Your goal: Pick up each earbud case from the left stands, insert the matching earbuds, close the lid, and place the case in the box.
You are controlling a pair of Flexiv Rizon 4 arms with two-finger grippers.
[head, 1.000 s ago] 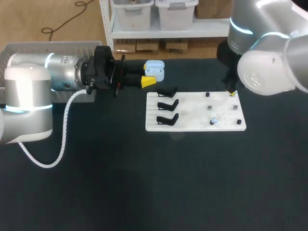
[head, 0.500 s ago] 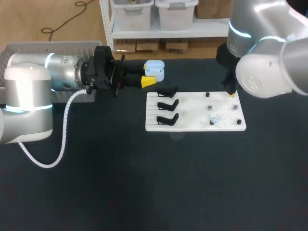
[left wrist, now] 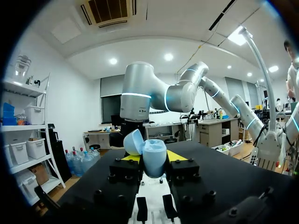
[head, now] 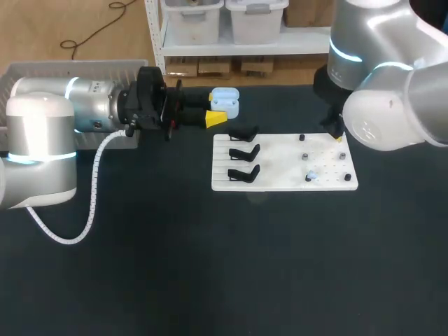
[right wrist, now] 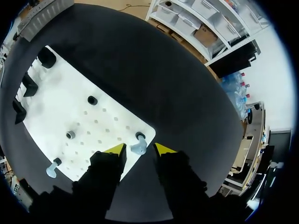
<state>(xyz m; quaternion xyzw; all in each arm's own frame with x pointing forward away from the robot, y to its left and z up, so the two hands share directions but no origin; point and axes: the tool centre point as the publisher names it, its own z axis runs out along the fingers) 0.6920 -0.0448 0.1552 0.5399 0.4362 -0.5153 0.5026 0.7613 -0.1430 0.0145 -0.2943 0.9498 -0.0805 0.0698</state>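
Earbud case: state its position and hold; then state what has changed. (supervisor)

Reporting near to far from the head camera; on the white board the three black stands carry nothing; the near earbud, pale blue, sits on a peg by the board's near edge; at the far right corner my right gripper hangs spread, with the corner earbud on its peg between the yellow tips; neither tip touches it as far as I can see; farthest back, my left gripper is clamped on the case from both sides, lid open, held above the table just beyond the stands. (operator)

Change over the last second? (supervisor)

Left arm and case: no shift; right arm: the upper links have swung slightly toward the middle, while the tips have barely moved off that corner peg; I judge this a final alignment before the pinch, so the step in hand is taking the first earbud; insertion, lid closing and boxing are not yet done. (operator)
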